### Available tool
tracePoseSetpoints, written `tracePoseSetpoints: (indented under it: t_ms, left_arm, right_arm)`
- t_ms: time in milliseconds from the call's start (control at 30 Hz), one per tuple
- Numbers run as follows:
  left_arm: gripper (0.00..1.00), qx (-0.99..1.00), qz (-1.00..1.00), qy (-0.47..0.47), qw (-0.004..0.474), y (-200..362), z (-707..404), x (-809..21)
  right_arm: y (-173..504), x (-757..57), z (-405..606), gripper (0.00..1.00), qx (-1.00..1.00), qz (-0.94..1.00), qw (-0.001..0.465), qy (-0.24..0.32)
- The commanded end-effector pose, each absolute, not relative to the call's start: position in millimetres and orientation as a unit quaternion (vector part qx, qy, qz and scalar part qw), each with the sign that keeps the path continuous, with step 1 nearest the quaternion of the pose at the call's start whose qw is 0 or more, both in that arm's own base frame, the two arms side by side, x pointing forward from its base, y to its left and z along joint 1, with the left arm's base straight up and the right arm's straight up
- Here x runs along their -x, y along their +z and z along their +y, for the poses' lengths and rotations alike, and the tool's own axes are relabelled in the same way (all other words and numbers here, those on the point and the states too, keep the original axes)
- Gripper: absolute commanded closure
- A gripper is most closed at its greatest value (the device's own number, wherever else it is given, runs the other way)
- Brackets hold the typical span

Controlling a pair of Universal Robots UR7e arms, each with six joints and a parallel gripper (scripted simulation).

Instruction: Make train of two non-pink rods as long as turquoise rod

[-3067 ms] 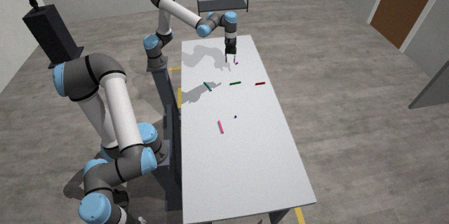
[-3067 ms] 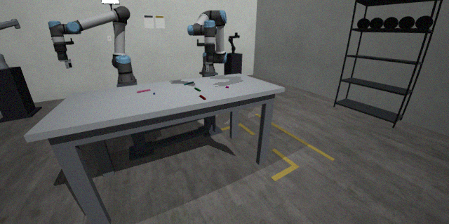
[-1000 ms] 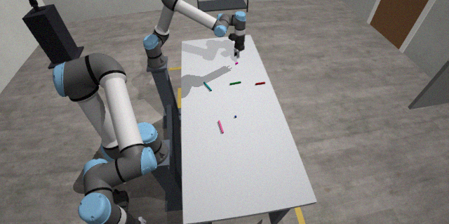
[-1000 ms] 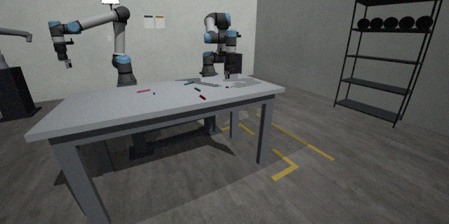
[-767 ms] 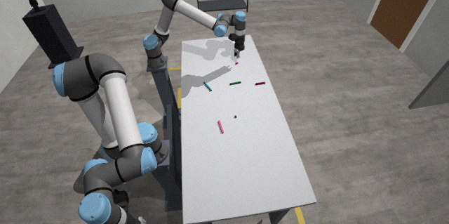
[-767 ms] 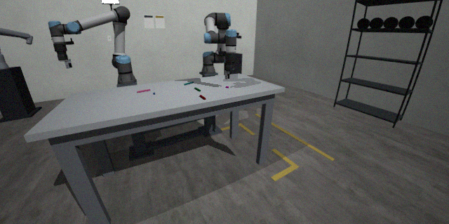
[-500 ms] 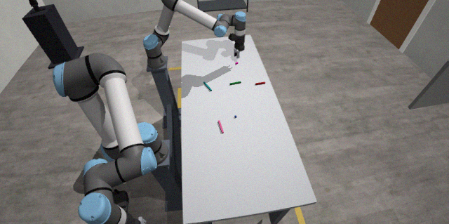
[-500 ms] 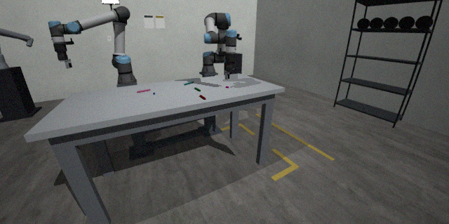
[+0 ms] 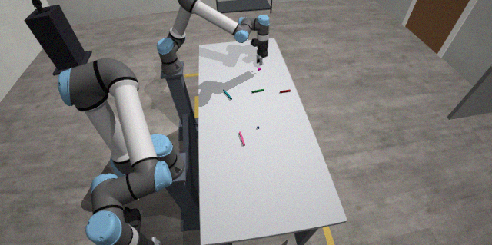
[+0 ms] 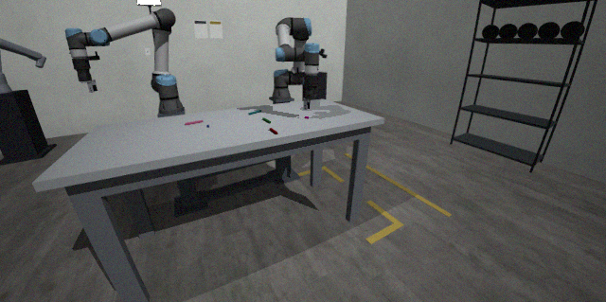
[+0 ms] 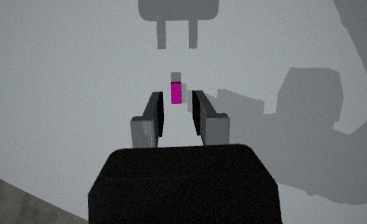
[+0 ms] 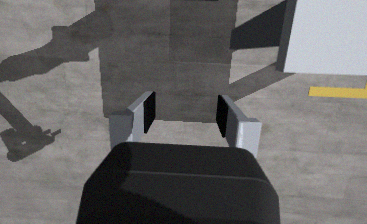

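Note:
The magenta rod (image 9: 259,69) (image 10: 307,117) (image 11: 176,93) lies flat on the table. My left gripper (image 10: 307,107) (image 11: 177,104) hangs above it, partly open and empty, with the rod showing between and beyond its fingertips in the left wrist view. The turquoise rod (image 9: 227,94) (image 10: 255,112), the green rod (image 9: 257,91) (image 10: 266,120) and the red rod (image 9: 285,91) (image 10: 274,131) lie apart from one another. The blue rod (image 9: 257,127) (image 10: 207,126) lies alone. My right gripper (image 10: 92,86) (image 12: 186,106) is open and empty, off the table over the floor.
The pink rod (image 9: 241,138) (image 10: 193,123) lies near the blue rod. The white table (image 9: 269,183) (image 10: 142,146) carries all the rods; the red rod is the nearest to its long edge away from the arms. A shelf rack (image 10: 516,80) stands away from the table.

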State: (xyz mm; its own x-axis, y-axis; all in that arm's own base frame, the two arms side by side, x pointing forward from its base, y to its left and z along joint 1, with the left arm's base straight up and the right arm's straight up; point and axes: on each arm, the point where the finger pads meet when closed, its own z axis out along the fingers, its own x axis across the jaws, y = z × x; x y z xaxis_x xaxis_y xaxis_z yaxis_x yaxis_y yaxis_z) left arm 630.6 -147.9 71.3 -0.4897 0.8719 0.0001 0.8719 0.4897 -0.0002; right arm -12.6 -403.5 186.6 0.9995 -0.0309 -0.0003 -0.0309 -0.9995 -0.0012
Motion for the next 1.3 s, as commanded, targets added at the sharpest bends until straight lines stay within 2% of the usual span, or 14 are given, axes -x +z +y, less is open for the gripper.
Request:
tracePoseSetpoints:
  t_ms: [0,1267]
  left_arm:
    - [0.46,0.505,-0.863,0.000,-0.001,70,-148,-631]
    - [0.46,0.505,-0.863,0.000,-0.001,37,-148,-632]
  right_arm:
    - [187,12,-404,0.00,1.000,0.015,0.000,0.000]
    - [187,12,-404,0.00,1.000,0.015,0.000,0.000]
